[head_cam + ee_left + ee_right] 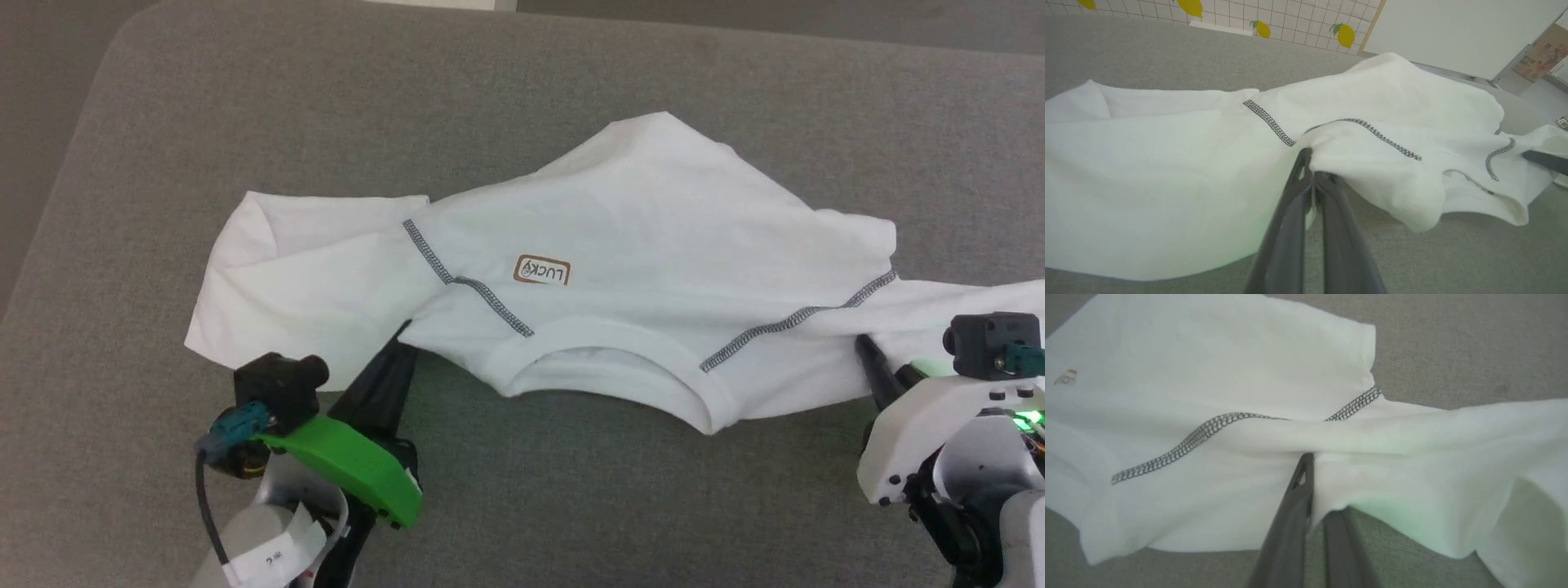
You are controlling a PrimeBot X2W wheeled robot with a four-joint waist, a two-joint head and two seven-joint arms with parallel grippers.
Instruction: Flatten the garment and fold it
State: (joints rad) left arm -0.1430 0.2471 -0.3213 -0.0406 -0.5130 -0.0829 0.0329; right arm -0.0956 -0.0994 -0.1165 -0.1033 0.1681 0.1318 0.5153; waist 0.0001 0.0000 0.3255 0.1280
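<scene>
The garment [637, 245] lies crumpled on a grey padded surface, collar toward me, with grey shoulder seams and the small LUCKY patch [541, 271] showing. My left gripper [402, 336] is shut on the garment's near edge at its left shoulder; in the left wrist view the fingertips [1306, 157] pinch the cloth [1167, 183] just below the seam. My right gripper [861, 347] is shut on the garment at the right shoulder, where the sleeve runs off to the right. In the right wrist view its fingers [1302, 477] bite into a fold of the garment [1229, 355].
The grey padded surface [522, 506] spreads on all sides of the garment, with a rounded corner at the far left [122, 41]. The left wrist view shows a tiled wall with lemon pictures [1192, 6] beyond the far edge.
</scene>
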